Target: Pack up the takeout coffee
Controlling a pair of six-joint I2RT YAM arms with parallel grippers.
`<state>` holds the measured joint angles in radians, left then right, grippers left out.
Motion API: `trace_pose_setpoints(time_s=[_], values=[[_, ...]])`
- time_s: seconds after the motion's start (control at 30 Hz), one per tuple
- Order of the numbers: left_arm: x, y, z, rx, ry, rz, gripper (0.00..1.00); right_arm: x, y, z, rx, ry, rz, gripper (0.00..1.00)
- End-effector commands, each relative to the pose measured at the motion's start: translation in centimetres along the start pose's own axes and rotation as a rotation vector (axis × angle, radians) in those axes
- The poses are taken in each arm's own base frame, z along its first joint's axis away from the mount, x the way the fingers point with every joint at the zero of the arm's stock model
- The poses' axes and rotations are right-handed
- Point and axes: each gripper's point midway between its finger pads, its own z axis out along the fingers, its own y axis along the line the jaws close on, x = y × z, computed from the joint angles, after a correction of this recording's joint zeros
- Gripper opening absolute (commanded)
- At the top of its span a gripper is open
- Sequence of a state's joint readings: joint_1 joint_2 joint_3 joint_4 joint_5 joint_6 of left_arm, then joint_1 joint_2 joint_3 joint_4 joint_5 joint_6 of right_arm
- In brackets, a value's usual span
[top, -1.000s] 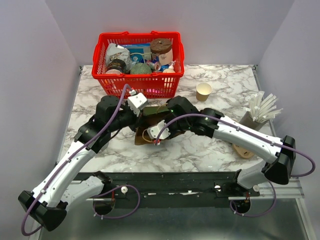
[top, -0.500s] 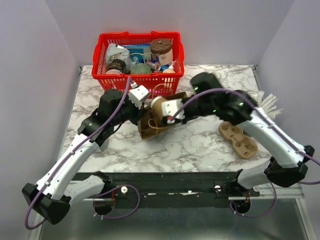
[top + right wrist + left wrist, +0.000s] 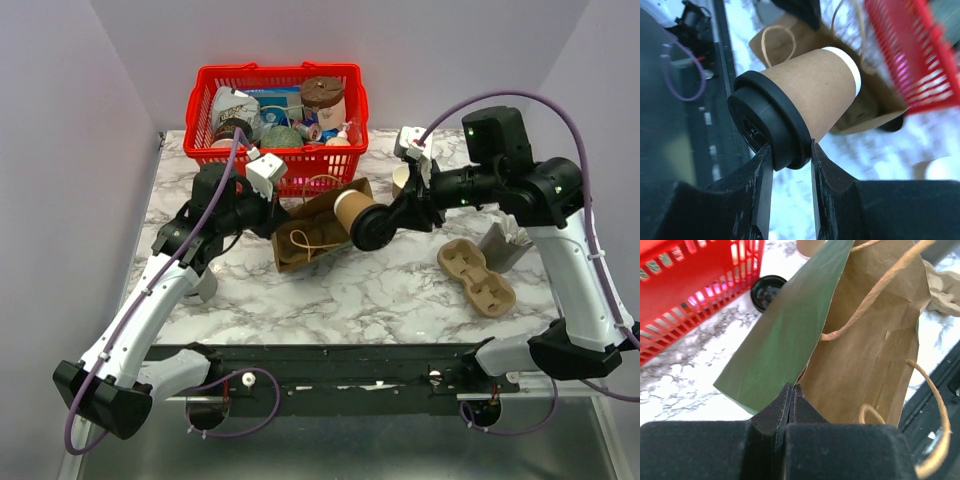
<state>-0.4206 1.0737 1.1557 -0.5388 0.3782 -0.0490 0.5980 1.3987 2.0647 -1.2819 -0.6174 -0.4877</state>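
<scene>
Marble tabletop, paper bag at its middle.
We saw left hand pinched on bag's edge, right hand clamped on takeout coffee's lid.

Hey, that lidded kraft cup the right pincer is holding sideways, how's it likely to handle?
The kraft cup is probably light, its paper wall easily dented. The right pincer grips only its black lid, so the body might pull free. Set down sideways, it would likely roll.
</scene>
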Motion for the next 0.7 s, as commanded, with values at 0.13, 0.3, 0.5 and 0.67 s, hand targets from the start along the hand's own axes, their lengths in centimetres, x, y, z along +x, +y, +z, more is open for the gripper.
trace_pose_setpoints(time_s=[0.13,0.3,0.5,0.67], values=[[-0.4,-0.8,-0.7,0.025,0.030,-0.035,0.00,7.4,7.1,-1.7,-0.271,0.127,0.605,0.00],[-0.4,-0.3,-1.2,-0.002,0.045,-0.011,0.00,6.7,6.3,-1.9,-0.256,0.106,0.629,0.01],[0.2,2.2,-1.5,-0.073,0.058,-0.053,0.00,7.6,5.5,-1.7,-0.241,0.117,0.666,0.00],[0.7,4.2,-2.2,-0.134,0.091,-0.076,0.00,9.1,4.6,-0.1,-0.276,0.162,0.709,0.01]])
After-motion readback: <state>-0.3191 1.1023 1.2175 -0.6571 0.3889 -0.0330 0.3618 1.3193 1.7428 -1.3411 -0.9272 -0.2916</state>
